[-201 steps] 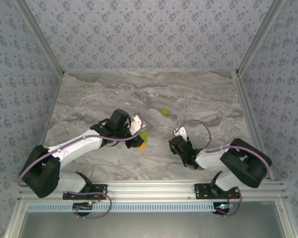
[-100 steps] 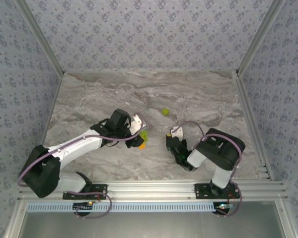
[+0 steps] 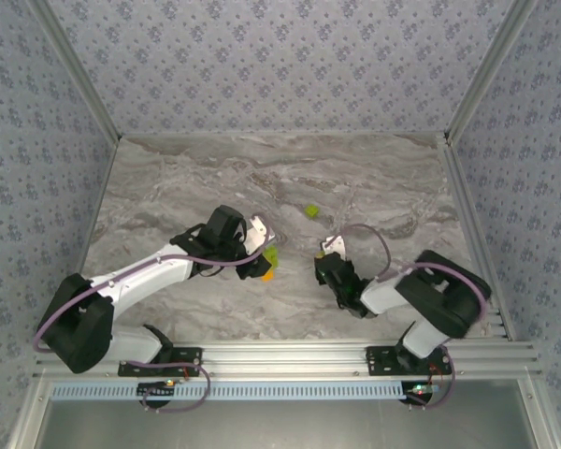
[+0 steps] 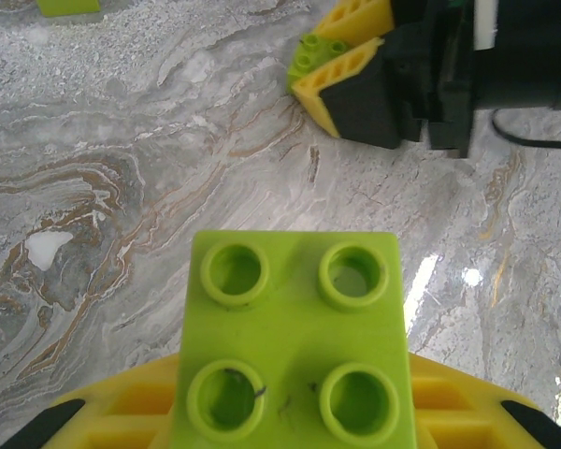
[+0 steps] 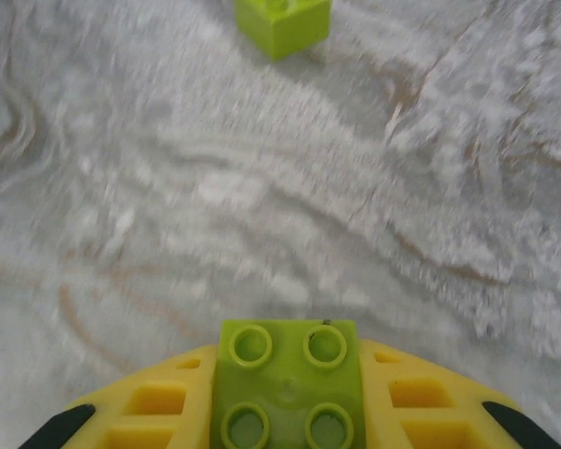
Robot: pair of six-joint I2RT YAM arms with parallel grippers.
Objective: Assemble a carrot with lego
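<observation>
Reaching in from the lower left of the overhead view, the left arm stretches to the middle of the worktop [image 3: 168, 178]. The left hand [image 3: 264, 254] is clamped on a lime-green brick [image 4: 294, 341], whose four studs face the wrist camera between yellow fingers [image 4: 112, 416]. An orange brick [image 3: 266, 273] sits just under it in the overhead frame. The right arm folds in from the lower right. The right hand [image 4: 337, 54] has pinched tight on a second lime-green brick [image 5: 288, 383], also four-studded, and is held near the left hand but apart from it.

Since a second ago the right arm's elbow has swung inward and partly back out, while its hand barely shifted and the left arm stayed put. A loose lime-green brick [image 3: 311, 211] lies on the worktop above centre, beyond both hands.
</observation>
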